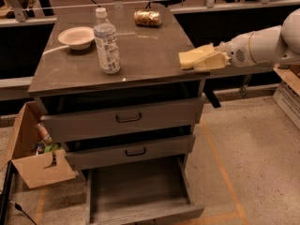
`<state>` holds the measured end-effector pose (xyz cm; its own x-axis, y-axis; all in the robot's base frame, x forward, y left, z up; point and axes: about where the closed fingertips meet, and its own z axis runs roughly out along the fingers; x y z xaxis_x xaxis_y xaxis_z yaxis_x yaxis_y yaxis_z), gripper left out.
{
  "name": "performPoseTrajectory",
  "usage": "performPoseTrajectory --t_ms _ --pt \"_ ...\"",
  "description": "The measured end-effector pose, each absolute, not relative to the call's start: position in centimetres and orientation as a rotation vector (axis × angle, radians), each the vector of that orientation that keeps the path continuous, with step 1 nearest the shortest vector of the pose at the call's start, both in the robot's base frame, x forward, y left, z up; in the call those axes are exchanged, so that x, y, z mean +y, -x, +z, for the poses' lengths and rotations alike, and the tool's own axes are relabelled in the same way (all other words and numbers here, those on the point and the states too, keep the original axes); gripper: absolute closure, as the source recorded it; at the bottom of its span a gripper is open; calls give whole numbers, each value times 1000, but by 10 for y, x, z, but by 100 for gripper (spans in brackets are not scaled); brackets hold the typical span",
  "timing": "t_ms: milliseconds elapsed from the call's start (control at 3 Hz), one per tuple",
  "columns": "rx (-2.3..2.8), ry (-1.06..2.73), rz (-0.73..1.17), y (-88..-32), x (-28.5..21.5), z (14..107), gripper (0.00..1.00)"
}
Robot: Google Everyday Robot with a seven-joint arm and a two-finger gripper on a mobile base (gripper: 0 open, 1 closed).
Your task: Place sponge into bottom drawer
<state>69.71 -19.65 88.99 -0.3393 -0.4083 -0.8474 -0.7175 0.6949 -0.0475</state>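
Observation:
The sponge is a pale yellow block held over the right edge of the cabinet top. My gripper comes in from the right on a white arm and is shut on the sponge, whose left end sticks out past the cream fingers. The bottom drawer stands pulled open at floor level, well below and to the left of the gripper. Its inside shows only bare wood.
On the cabinet top stand a white bowl, a water bottle and a can lying on its side. The two upper drawers with black handles are slightly out. A cardboard box sits left of the cabinet.

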Motion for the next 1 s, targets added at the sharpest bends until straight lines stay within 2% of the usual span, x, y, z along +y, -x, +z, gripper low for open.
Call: performPoseTrajectory --t_ms 667,1000 --pt "2032 988 653 -604 -153 861 100" --pt "2083 1039 699 -557 -133 827 100"
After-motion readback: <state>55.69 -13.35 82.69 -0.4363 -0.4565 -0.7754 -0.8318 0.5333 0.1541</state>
